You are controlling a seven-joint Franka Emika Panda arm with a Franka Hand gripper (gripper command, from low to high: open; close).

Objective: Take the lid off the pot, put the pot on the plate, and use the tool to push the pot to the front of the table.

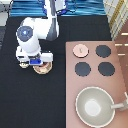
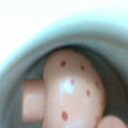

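The pink lid (image 1: 80, 50) lies on the brown stove top, off the pot. On the black table (image 1: 30, 105), left of the stove, sits the round pot (image 1: 45, 69), reddish-brown inside with a pale ring around it; I cannot separate a plate from it. My gripper (image 1: 36, 63) hangs right over the pot's left part and hides it. A small cream piece (image 1: 22, 64) peeks out left of the hand in the exterior view; whether it is the tool I cannot tell. The wrist view shows a pink rounded shape with red dots (image 2: 72, 85) inside a pale round rim (image 2: 30, 40).
The brown stove (image 1: 120, 65) fills the exterior view's right, with three black burners (image 1: 103, 50) showing. A large grey sink basin is set at its bottom with its tap at the right. The robot's white arm (image 1: 30, 35) rises from the top.
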